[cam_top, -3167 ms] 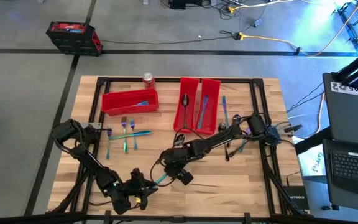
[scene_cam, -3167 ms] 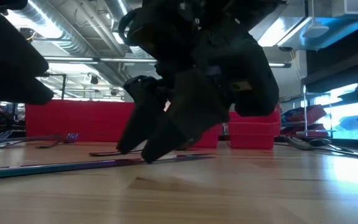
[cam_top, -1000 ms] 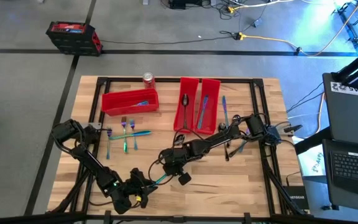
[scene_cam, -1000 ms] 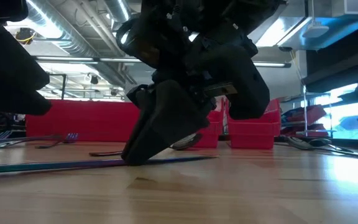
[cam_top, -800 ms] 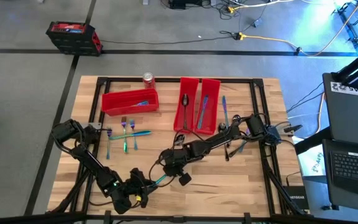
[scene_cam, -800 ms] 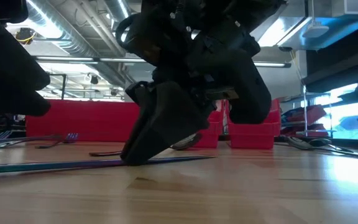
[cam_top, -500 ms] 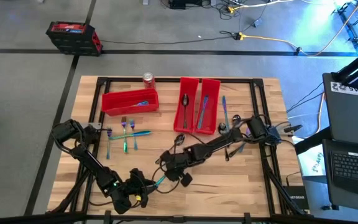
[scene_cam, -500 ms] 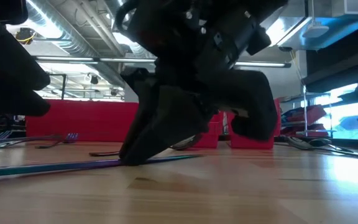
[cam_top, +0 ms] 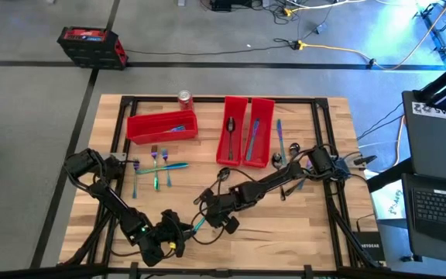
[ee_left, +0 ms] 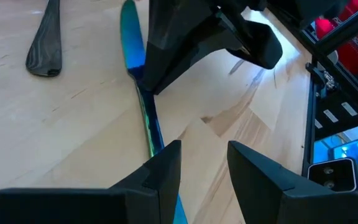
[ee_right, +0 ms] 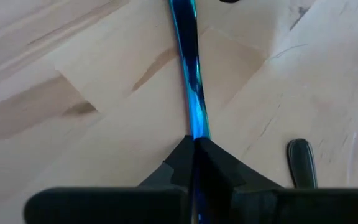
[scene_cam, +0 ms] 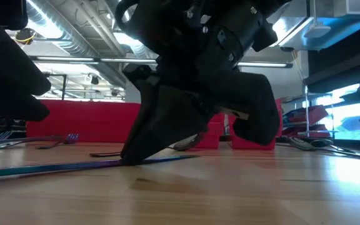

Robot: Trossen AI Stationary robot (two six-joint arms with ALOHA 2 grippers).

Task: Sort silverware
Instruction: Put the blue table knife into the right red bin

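A: From above, where are the grippers?

B: The right gripper (cam_top: 205, 210) reaches from three o'clock down to the table's near middle, fingers closed on a blue-teal knife (cam_top: 198, 225) lying flat on the wood. The left gripper (cam_top: 183, 236) sits just beside it, toward seven o'clock, at the knife's other end. More silverware lies loose at nine o'clock (cam_top: 155, 164), some in the red bins (cam_top: 245, 132) at twelve, by the soda can (cam_top: 184, 98).

A: And level with the table?

B: The right gripper (scene_cam: 130, 159) has its tips down on the knife (scene_cam: 55, 166), which stretches flat toward nine o'clock. Red bins (scene_cam: 80, 122) stand behind.

A: The left wrist camera?

B: The left gripper (ee_left: 204, 168) has its fingers partly apart, straddling the knife (ee_left: 143, 106) without pinching it. The right gripper's fingers (ee_left: 166, 59) clamp the knife farther along. A dark spoon handle (ee_left: 45, 46) lies apart.

A: The right wrist camera?

B: The right gripper (ee_right: 194, 149) is pinched tight on the knife (ee_right: 188, 68); a dark handle (ee_right: 301, 162) lies near.
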